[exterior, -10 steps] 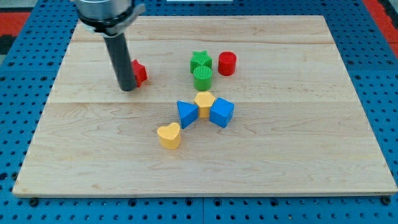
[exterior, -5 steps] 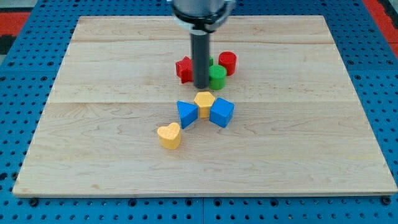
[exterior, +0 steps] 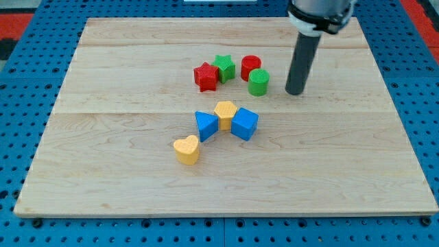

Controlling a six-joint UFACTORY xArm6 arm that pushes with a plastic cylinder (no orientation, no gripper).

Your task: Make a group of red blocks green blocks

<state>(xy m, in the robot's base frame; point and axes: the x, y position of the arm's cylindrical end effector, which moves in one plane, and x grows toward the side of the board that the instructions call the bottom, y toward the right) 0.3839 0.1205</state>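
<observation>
You see my tip [exterior: 295, 91] resting on the wooden worktop [exterior: 103, 158] toward the view's upper right, just to the right of the green cylinder [exterior: 258, 81] with a narrow strip of bare wood between them. It touches no block. The arm carries no jaws, only the straight dark rod, so there is nothing spread or pinched to report.

Look at the red and green blocks: all four sit together in a tight cluster in the upper middle of the worktop. The red star-shaped block [exterior: 206, 76] is at the cluster's left end. The green star [exterior: 223, 67] sits just to its upper right, and the two appear to touch. The red cylinder [exterior: 251, 67] stands to the right of the green star, close beside it. The green cylinder is just below and right of the red cylinder, seemingly in contact with it, and forms the cluster's right end.

Below that cluster, apart from it, you find a second knot of blocks. The yellow hexagonal block [exterior: 226, 112] sits between the blue triangular block [exterior: 206, 125] on its lower left and the blue cube [exterior: 245, 124] on its lower right, all three pressed close. The yellow heart [exterior: 186, 149] lies a little further to the lower left, near the blue triangular block but not touching it.
</observation>
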